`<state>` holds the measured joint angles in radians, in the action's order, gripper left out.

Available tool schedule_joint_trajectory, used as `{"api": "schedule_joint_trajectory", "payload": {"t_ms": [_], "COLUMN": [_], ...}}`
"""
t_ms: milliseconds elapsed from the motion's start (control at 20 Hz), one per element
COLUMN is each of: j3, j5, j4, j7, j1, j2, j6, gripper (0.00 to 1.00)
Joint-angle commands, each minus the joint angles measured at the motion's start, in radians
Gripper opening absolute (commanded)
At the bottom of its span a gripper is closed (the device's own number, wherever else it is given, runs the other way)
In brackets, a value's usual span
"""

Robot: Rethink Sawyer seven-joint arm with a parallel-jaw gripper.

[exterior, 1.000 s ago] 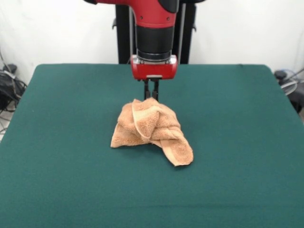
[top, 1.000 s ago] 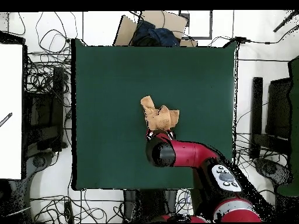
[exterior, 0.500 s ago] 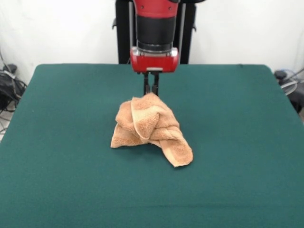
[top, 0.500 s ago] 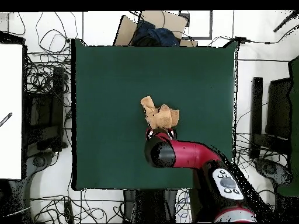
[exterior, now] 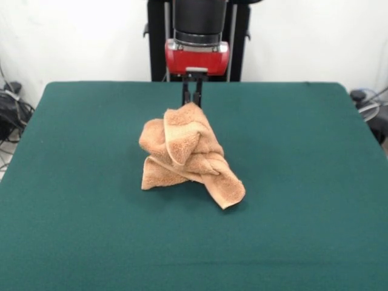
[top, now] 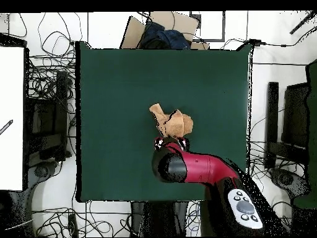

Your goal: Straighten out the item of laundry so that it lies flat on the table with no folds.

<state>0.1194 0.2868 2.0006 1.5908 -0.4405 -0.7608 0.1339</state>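
Note:
The orange-tan towel (exterior: 188,154) is bunched and folded near the middle of the dark green table (exterior: 73,218). Its top edge is pulled up into a peak, while its lower folds rest on the table. My gripper (exterior: 192,103) is shut on that top edge, with the fingers close together. In the overhead view the towel (top: 172,124) lies just beyond the red arm's head, and the gripper itself is hidden under the arm there. The table (top: 111,93) spreads wide around the towel.
Cables and equipment (top: 46,124) lie on the floor around the table. A cardboard box with dark cloth (top: 162,31) sits past the table's far edge in the overhead view. The black pedestal (exterior: 156,39) stands behind the table.
The gripper has risen, lifting the towel's top edge with it. The towel now stands taller and more drawn together.

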Motion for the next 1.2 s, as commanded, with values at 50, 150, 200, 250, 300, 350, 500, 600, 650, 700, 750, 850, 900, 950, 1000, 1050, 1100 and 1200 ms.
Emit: {"api": "schedule_joint_trajectory", "payload": {"t_ms": [50,150,200,250,300,350,500,600,650,700,750,850,900,950,1000,1050,1100,1200], "j3": [0.068,0.063,0.054,0.05,0.044,0.037,0.016,0.004,0.005,0.001,0.003,0.006,0.01,0.006,0.006,0.002,0.003,0.005], "j5": [-0.044,-0.045,-0.046,-0.048,-0.052,-0.059,-0.083,-0.104,-0.114,-0.123,-0.132,-0.147,-0.154,-0.157,-0.163,-0.167,-0.173,-0.18], "j4": [0.078,0.084,0.089,0.095,0.102,0.112,0.148,0.171,0.183,0.185,0.189,0.194,0.198,0.195,0.195,0.192,0.189,0.184], "j7": [0.178,0.187,0.192,0.194,0.194,0.196,0.203,0.204,0.201,0.196,0.192,0.183,0.181,0.177,0.174,0.17,0.166,0.162], "j1": [-0.005,-0.001,0.007,0.011,0.017,0.025,0.05,0.066,0.068,0.075,0.075,0.076,0.074,0.077,0.078,0.084,0.085,0.087], "j2": [0.009,0.007,-0.005,-0.019,-0.038,-0.064,-0.148,-0.2,-0.22,-0.234,-0.243,-0.257,-0.259,-0.264,-0.27,-0.278,-0.282,-0.285], "j6": [0.011,0.0,-0.001,0.003,0.016,0.033,0.089,0.133,0.151,0.172,0.184,0.205,0.211,0.218,0.228,0.244,0.261,0.27], "gripper": [0.0,0.0,0.0,0.0,0.0,0.0,0.0,0.0,0.0,0.0,0.0,0.0,0.0,0.0,0.0,0.0,0.0,0.0]}}
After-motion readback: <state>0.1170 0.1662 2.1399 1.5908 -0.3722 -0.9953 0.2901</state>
